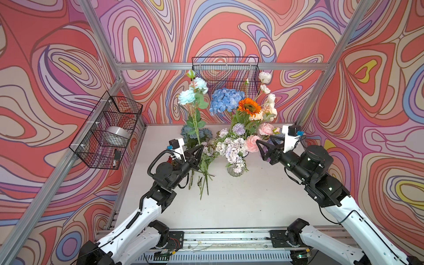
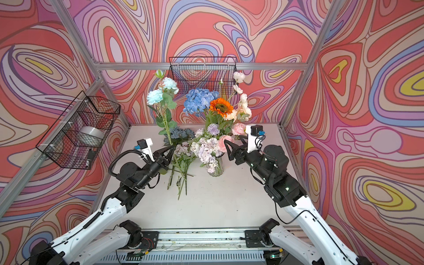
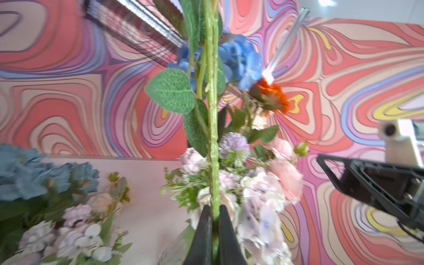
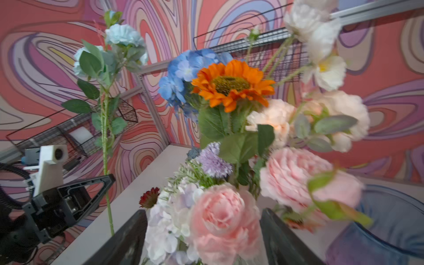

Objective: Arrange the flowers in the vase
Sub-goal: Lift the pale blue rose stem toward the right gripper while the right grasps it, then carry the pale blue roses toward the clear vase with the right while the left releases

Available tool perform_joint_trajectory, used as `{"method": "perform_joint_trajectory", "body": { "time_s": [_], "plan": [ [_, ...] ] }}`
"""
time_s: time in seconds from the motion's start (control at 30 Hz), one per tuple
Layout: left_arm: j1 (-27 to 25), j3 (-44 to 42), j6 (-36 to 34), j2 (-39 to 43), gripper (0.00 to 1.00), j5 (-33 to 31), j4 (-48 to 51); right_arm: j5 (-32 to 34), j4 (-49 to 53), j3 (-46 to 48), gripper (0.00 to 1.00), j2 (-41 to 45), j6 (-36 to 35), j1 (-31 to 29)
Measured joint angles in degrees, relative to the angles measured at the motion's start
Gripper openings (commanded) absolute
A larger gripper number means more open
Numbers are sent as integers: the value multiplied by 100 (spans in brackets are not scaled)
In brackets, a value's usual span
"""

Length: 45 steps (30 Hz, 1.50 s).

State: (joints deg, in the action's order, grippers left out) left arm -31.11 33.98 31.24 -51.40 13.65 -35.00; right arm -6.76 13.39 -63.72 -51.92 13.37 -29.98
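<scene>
A clear glass vase (image 1: 235,171) (image 2: 215,169) stands mid-table, full of flowers: a blue hydrangea (image 1: 226,101), an orange sunflower (image 1: 249,106), pink peonies (image 1: 252,143) and lilac blooms. My left gripper (image 1: 202,146) (image 3: 213,208) is shut on the green stem (image 3: 212,137) of a tall aqua rose spray (image 1: 188,96), held upright just left of the vase. My right gripper (image 1: 263,138) (image 4: 204,210) is open beside the bouquet's right side. In the right wrist view a pink peony (image 4: 220,220) sits between its fingers. More flowers (image 1: 205,165) lie on the table under the left gripper.
A dusty-blue hydrangea (image 1: 195,133) lies behind the loose stems. One wire basket (image 1: 107,133) with a silver roll hangs on the left wall, and a second wire basket (image 1: 226,73) on the back wall. A bluish translucent container (image 4: 390,229) shows near the right gripper.
</scene>
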Motion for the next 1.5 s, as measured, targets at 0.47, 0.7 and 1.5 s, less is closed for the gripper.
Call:
{"method": "perform_joint_trajectory", "body": {
  "time_s": [0.47,0.7,1.5],
  "plan": [
    [-1054,1115,-763,-1154,0,826,-254,-1797,-907,-372,73,-1239,278,-752],
    [-1270,1191,-970,-1353,0,1038,-243,-1746,-1141,-372,32,-1346,319,-761],
    [-1217,-334,-870,-240,100,-2887,229,479,533,151,0,234,-175,-787]
  ]
}}
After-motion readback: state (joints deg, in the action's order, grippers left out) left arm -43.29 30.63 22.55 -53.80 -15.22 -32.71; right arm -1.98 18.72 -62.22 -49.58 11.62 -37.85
